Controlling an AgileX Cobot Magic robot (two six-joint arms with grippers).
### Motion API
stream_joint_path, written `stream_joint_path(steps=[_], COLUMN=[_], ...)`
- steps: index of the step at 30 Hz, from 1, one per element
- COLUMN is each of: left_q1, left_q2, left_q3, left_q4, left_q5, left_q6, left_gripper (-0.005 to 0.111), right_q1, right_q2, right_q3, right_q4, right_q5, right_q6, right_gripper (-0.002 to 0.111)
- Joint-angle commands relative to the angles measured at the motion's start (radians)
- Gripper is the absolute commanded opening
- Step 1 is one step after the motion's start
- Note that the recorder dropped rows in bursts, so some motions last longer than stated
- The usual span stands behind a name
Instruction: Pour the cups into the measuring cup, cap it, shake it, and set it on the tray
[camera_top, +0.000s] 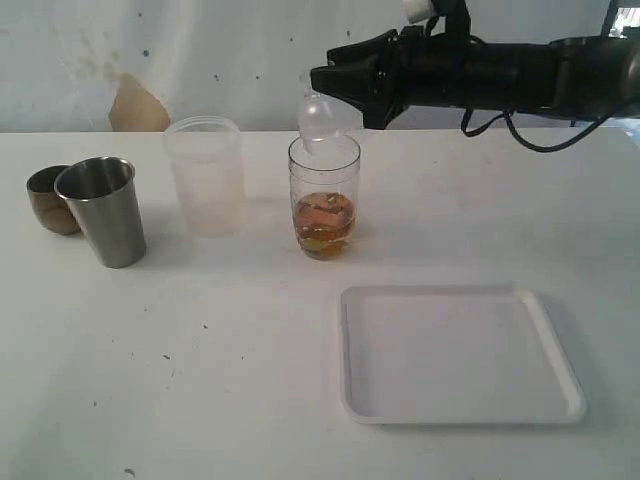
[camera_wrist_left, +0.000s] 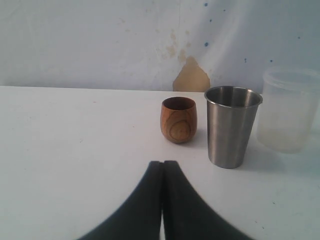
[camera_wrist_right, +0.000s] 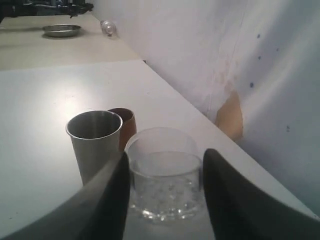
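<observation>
We see the right gripper (camera_wrist_right: 166, 162) reaching in from 3 o'clock in the exterior view, its fingers (camera_wrist_right: 112, 195) set partway apart and clasping a small clear dome lid (camera_top: 318, 125) between them. The lid hangs right at the mouth of the measuring cup (camera_top: 324, 195); we cannot tell whether it touches the rim. The measuring cup stands upright near the middle of the white table (camera_top: 200, 380), uncapped, with amber liquid (camera_top: 323, 225) in its lower part.

At 9 o'clock from it, just beside, stands the frosted plastic cup (camera_top: 205, 175). Farther toward 9 o'clock is the steel tumbler (camera_top: 103, 210), and the brown wooden cup (camera_top: 45, 200) sits at the tumbler's 10 o'clock, close against it. All three are upright.

The white tray (camera_top: 460, 412) lies flat at 5 o'clock from the measuring cup, apart from it, with nothing on it.

In the left wrist view we find the left gripper (camera_wrist_left: 162, 166) with its two dark fingers (camera_wrist_left: 145, 200) pressed together on nothing, high over the table and well short of the wooden cup and tumbler.
</observation>
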Motion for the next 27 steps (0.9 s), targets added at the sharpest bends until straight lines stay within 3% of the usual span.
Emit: stream_joint_path(steps=[1,8,13,27], left_q1=[0.004,0.004,0.004,0.004], left_q2=[-0.003,-0.003,-0.003,-0.003], left_q3=[0.005,0.005,0.005,0.005], left_q4=[0.008,0.008,0.008,0.008], left_q5=[-0.007,-0.007,-0.007,-0.007], left_q6=[-0.001,-0.001,-0.001,-0.001], left_gripper=[0.000,0.000,0.000,0.000], right_q1=[0.021,0.062,0.099,0.097], right_q2=[0.002,0.015,0.022,0.044], right_q3=[-0.008,-0.064,-0.070,-0.070], right_q4=[0.018,0.018,0.018,0.018], right_q5=[-0.042,-0.048,-0.146,-0.154], right_q6=[-0.026,-0.026,-0.026,-0.026], right_gripper=[0.000,0.000,0.000,0.000])
